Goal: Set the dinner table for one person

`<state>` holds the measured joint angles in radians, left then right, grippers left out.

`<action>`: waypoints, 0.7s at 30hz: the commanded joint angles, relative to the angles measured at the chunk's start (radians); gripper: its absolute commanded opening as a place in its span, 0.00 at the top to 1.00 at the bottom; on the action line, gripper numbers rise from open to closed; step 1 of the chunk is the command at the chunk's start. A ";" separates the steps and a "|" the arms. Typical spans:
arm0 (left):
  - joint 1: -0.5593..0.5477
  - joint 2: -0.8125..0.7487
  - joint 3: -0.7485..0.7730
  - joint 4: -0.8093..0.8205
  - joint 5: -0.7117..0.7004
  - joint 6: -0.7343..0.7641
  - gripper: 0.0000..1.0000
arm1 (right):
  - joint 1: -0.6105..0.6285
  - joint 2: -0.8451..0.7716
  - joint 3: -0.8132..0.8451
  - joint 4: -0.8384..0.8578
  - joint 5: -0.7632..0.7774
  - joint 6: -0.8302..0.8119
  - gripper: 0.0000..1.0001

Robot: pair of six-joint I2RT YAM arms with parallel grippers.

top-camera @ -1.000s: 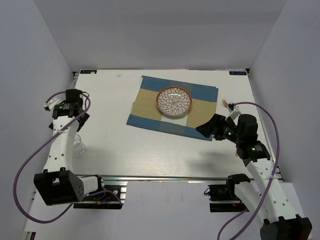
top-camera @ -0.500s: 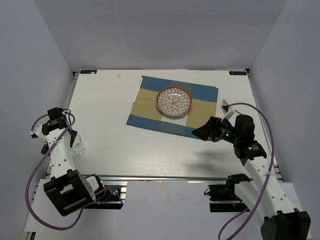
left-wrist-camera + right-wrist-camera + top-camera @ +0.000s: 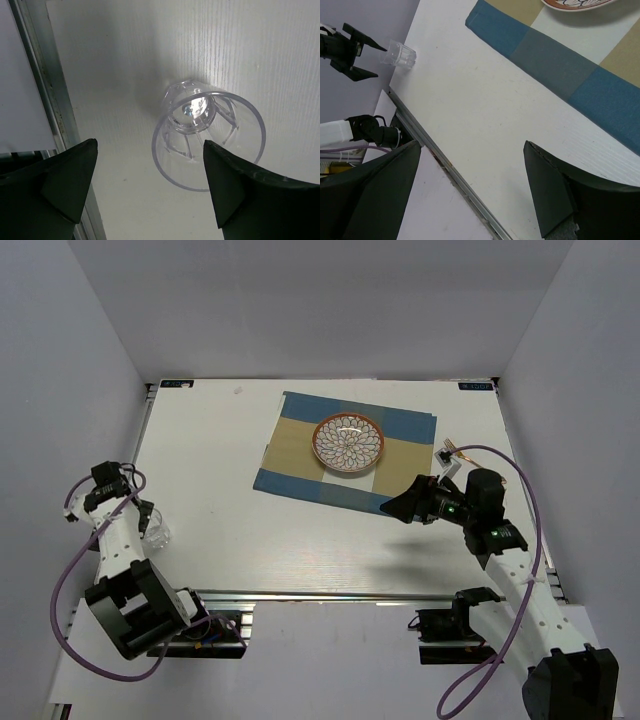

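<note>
The dinner table (image 3: pixel 215 445) is a white tabletop with a metal rail on its near edge. A blue-and-tan placemat (image 3: pixel 300 455) lies at the back middle with a patterned plate (image 3: pixel 348 442) on it. A clear glass (image 3: pixel 157 533) stands upright near the front left corner; it also shows in the left wrist view (image 3: pixel 200 110) and the right wrist view (image 3: pixel 400 55). My left gripper (image 3: pixel 149 147) is open and empty, just above and beside the glass, not touching it. My right gripper (image 3: pixel 470 145) is open and empty, above the table off the placemat's near right corner (image 3: pixel 405 505).
A thin utensil (image 3: pixel 448 451) lies right of the placemat, partly hidden by the right arm. The table's left rail (image 3: pixel 47 100) runs close beside the glass. Grey walls enclose the left, back and right sides.
My left arm has swung back toward the front left corner and now hovers at the glass. My right gripper has edged a little left.
</note>
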<state>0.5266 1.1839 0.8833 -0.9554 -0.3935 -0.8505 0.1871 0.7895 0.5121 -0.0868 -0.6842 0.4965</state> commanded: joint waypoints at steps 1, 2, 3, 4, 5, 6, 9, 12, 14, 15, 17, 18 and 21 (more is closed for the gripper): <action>0.009 -0.006 -0.027 0.041 0.022 -0.059 0.05 | 0.012 -0.019 -0.007 0.074 -0.015 0.014 0.11; 0.009 -0.016 -0.036 0.047 0.030 -0.068 0.07 | 0.015 -0.021 -0.009 0.076 -0.003 0.019 0.11; 0.009 -0.020 -0.049 0.052 0.030 -0.090 0.09 | 0.014 -0.024 -0.014 0.075 0.000 0.028 0.11; 0.009 -0.030 -0.058 0.049 0.027 -0.103 0.14 | 0.020 -0.024 -0.014 0.075 0.006 0.031 0.11; 0.009 -0.035 -0.069 0.067 0.027 -0.113 0.19 | 0.021 -0.024 -0.012 0.075 0.008 0.034 0.11; 0.009 -0.038 -0.095 0.078 0.018 -0.116 0.23 | 0.023 -0.024 -0.007 0.075 0.011 0.036 0.11; 0.009 -0.017 -0.132 0.113 0.024 -0.117 0.37 | 0.035 -0.026 0.008 0.075 0.029 0.036 0.11; 0.009 0.011 -0.142 0.124 0.036 -0.114 0.79 | 0.052 -0.038 0.028 0.045 0.078 0.019 0.13; 0.009 0.010 -0.119 0.122 0.041 -0.089 1.00 | 0.066 -0.039 0.060 0.030 0.103 -0.002 0.14; -0.002 0.002 -0.104 0.127 0.044 -0.064 1.00 | 0.072 -0.032 0.075 0.003 0.110 -0.018 0.14; -0.014 -0.010 -0.052 0.144 0.099 0.025 1.00 | 0.098 0.019 0.137 -0.049 0.124 -0.064 0.17; -0.014 -0.020 -0.038 0.164 0.145 0.068 1.00 | 0.104 0.039 0.156 -0.060 0.133 -0.078 0.17; -0.045 -0.023 0.022 0.250 0.459 0.247 1.00 | 0.159 0.129 0.242 -0.114 0.207 -0.121 0.19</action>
<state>0.5133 1.1912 0.8146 -0.8124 -0.1970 -0.7853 0.3088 0.8688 0.6682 -0.1452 -0.5510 0.4477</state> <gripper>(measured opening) 0.089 0.814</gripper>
